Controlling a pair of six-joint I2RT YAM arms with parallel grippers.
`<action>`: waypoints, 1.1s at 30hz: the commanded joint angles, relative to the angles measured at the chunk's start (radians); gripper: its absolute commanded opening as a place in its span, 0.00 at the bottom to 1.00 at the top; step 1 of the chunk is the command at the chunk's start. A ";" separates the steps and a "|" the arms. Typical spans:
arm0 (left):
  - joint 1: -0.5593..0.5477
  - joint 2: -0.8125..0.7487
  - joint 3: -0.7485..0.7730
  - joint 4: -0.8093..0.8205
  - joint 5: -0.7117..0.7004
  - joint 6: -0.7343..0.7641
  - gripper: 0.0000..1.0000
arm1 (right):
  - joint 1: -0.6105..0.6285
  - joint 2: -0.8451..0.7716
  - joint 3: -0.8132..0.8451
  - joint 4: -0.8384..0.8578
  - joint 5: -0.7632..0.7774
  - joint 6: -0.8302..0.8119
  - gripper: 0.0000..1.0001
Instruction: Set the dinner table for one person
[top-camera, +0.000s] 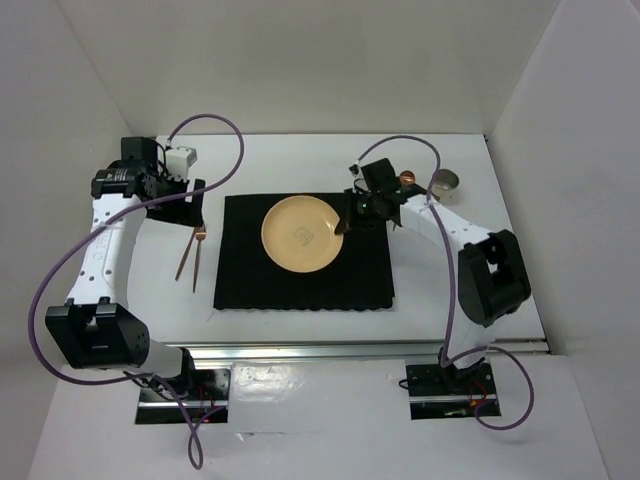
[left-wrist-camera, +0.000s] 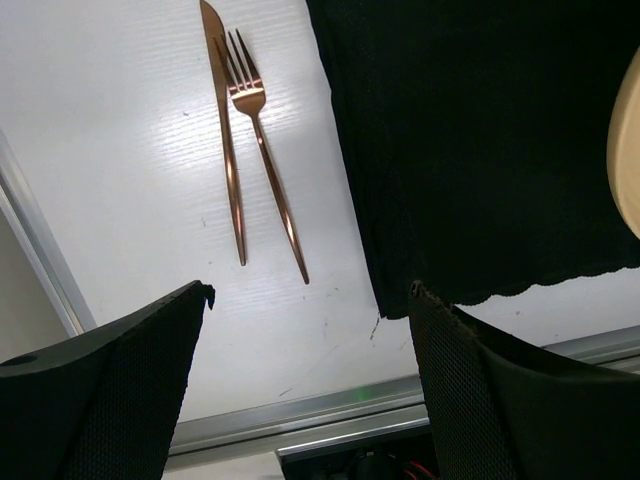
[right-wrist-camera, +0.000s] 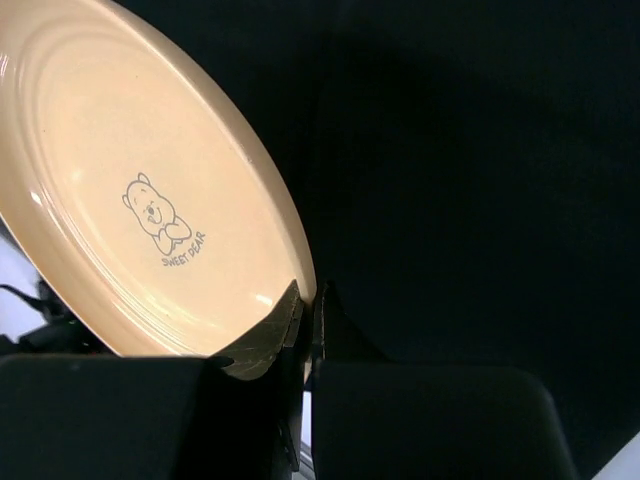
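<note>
Right fingers (right-wrist-camera: 268, 342) clenched on plate (right-wrist-camera: 150, 200) rim, probably centring it on placemat (right-wrist-camera: 480, 150) | left fingers (left-wrist-camera: 110, 400) released, empty, over fork (left-wrist-camera: 262, 140) and knife (left-wrist-camera: 228, 150)

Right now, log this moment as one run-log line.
right claw: shut on plate rim | plate: above placemat | left claw: open, empty | fork, knife: dinner table, left of placemat

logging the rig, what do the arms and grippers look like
The left arm and right arm have white shells, chunky black joints and a looping purple cable each. The left gripper and right gripper are black, each with two broad fingers.
</note>
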 joint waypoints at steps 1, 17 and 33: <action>0.018 -0.032 -0.023 -0.006 0.006 -0.016 0.88 | -0.019 0.052 0.089 -0.074 -0.013 -0.048 0.00; 0.018 0.019 -0.023 -0.006 0.004 -0.016 0.88 | 0.042 0.214 0.067 -0.075 0.015 -0.040 0.00; 0.018 0.019 -0.023 -0.006 0.015 -0.007 0.88 | 0.075 0.231 0.047 -0.072 0.147 -0.029 0.24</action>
